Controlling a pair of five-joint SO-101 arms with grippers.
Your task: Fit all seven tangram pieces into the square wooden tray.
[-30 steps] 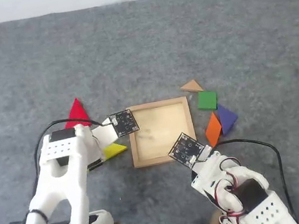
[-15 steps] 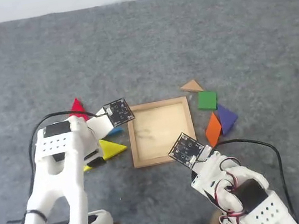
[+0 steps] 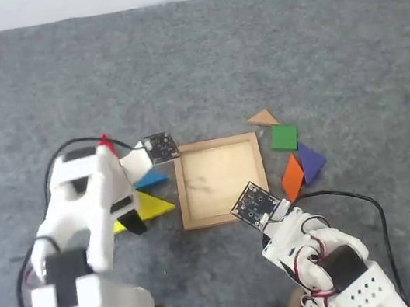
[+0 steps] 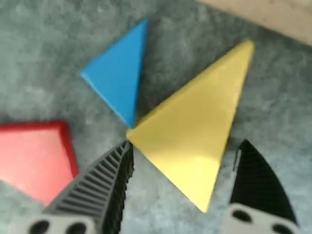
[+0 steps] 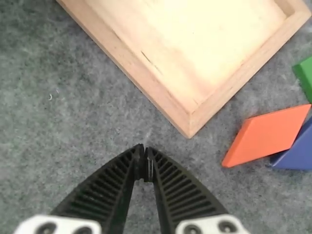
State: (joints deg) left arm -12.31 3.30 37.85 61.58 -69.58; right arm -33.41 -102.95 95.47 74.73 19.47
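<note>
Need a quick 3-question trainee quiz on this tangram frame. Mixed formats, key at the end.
1. True or false: the square wooden tray already holds a piece.
2. Name the piece seen between the open fingers of the left gripper in the left wrist view.
3. Fill in: the right gripper, beside a tray corner, is ___ (open or shut).
Key: 1 false; 2 yellow triangle; 3 shut.

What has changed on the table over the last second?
The left arm shifted toward the table's far side, uncovering the blue triangle and more of the yellow triangle while covering most of the red triangle. Nothing was grasped. The right gripper, shut, the empty tray and the pieces beside it stayed put.
</note>
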